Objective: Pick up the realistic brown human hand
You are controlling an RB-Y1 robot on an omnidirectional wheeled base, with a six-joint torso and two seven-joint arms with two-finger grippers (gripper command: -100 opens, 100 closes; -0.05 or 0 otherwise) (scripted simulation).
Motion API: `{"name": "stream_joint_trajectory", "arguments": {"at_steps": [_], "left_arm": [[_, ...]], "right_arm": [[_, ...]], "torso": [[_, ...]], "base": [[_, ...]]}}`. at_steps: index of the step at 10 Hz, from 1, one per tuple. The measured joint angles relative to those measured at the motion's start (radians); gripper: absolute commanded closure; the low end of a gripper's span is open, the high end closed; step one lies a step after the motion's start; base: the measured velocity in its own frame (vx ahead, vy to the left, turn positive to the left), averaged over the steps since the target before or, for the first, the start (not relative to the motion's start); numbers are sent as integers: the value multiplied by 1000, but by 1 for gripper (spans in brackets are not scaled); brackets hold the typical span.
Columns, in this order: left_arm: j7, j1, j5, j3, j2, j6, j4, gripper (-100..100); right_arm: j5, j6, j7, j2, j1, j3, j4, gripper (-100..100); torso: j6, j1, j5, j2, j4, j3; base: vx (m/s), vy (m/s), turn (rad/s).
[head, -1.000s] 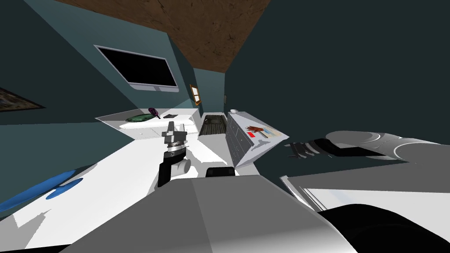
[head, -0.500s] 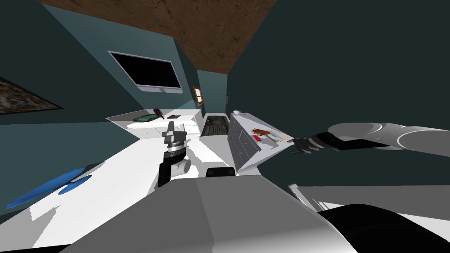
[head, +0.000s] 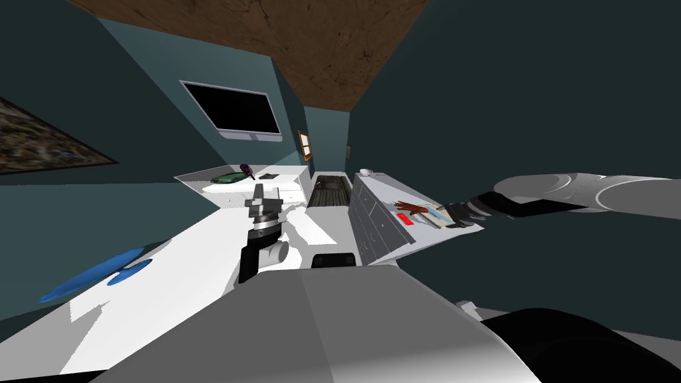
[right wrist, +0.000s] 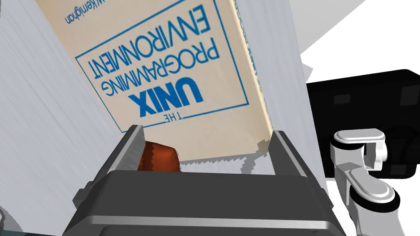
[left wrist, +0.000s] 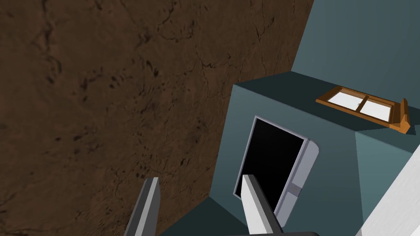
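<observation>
The lifelike brown human hand (head: 411, 208) lies flat on the white top of the desk (head: 379, 189), which has grey drawer fronts and stands to our right. Just beside it are a small flat red thing (head: 404, 218) and a cream paperback book with blue print (head: 435, 214).

The right pincer (head: 459, 214) hangs low over the book's near end, its fingers spread wide and holding nothing. In the right wrist view a rust-brown stub (right wrist: 158, 157) shows just inside one finger, close to the pincer's dark body. We take it for the wrist end of the brown human hand, though we cannot be sure. The left pincer (head: 264, 196) stands raised in front of us, well apart from the desk, its fingers also spread and idle.

We judge this to be the end of the approach, with the grasp not yet begun. The next move calls for sliding the right pincer off the book until the brown human hand sits midway between the fingers. Then we lower and close without catching the book's edge.

A second ago the right pincer was short of the desk, off its corner, and half a second ago it was at the edge. Now it is over the top. The whole head view has also slid sideways, so we have moved too. The things on the desk keep their places among themselves.
</observation>
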Motion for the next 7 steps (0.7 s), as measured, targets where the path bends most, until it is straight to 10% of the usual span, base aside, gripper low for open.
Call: {"name": "stream_joint_trajectory", "arguments": {"at_steps": [2, 3, 4, 7], "left_arm": [[0, 0, 0, 0, 0, 0, 0, 0], [0, 0, 0, 0, 0, 0, 0, 0], [0, 0, 0, 0, 0, 0, 0, 0], [0, 0, 0, 0, 0, 0, 0, 0]], "right_arm": [[0, -1, 5, -30, 8, 11, -6, -100], [0, -1, 5, -31, 8, 12, -7, 0], [0, -1, 5, -31, 8, 12, -7, -100], [17, 43, 17, 22, 4, 43, -19, -100]], "torso": [[-1, 1, 0, -3, -1, -2], [0, -2, -1, 2, 0, 1], [0, -4, -1, 7, 2, 4], [1, -6, -2, 9, 2, 5]], "base": [[128, 67, 98], [15, 8, -2], [21, 7, 94], [15, -2, 53]]}}
